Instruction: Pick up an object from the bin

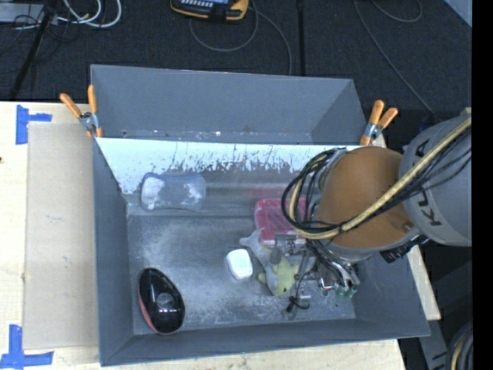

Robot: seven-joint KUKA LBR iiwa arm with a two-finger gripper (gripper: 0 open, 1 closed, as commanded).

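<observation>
**Camera view: gripper low over the cluster at centre right of the bin**

Camera view, read left to right. The grey bin [115, 284] holds five loose things that I can count, one of each kind.

- Lower left: one black oval thing with a red edge [160, 301], flat on the floor and well apart from the rest.
- Upper left: one clear plastic piece [171, 191], resting at the foot of the back wall, probably where it slid to a stop.
- Centre: one small white block [239, 264].
- Just right of it: one pink thing [271, 216] above and one yellow-green lump [282, 276] below. These three lie close together.

The gripper [306, 285] hangs from the orange wrist cover [362, 199], low over the cluster and right beside the yellow-green lump. Judgement: that lump is the likeliest pick, since it lies nearest the tool. The tip shows below the cables, but I cannot tell whether it is open or closed, or whether it holds anything.
</observation>
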